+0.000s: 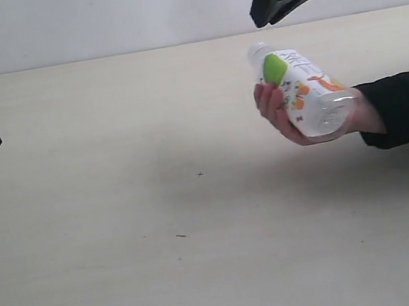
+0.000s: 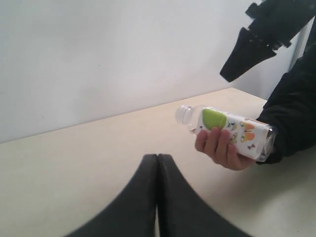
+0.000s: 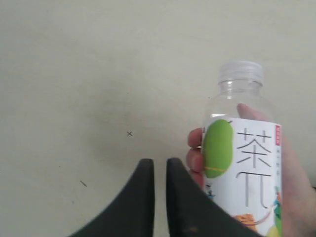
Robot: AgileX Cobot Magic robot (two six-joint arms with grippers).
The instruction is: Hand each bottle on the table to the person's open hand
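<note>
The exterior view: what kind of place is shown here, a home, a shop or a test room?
Probably a lab or test room, not a home. A bare pale table stands against a plain white wall, two black robot grippers work over it, and a person's hand holds one bottle.

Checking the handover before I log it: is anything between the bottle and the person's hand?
No. The bottle already lies in the person's hand, fingers wrapped around it. The right gripper hangs above, apart from it.

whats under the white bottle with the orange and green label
The person's bare hand cups the clear plastic bottle with the orange-green label from below, holding it above the pale beige table. The palm is hidden by the bottle.
</note>
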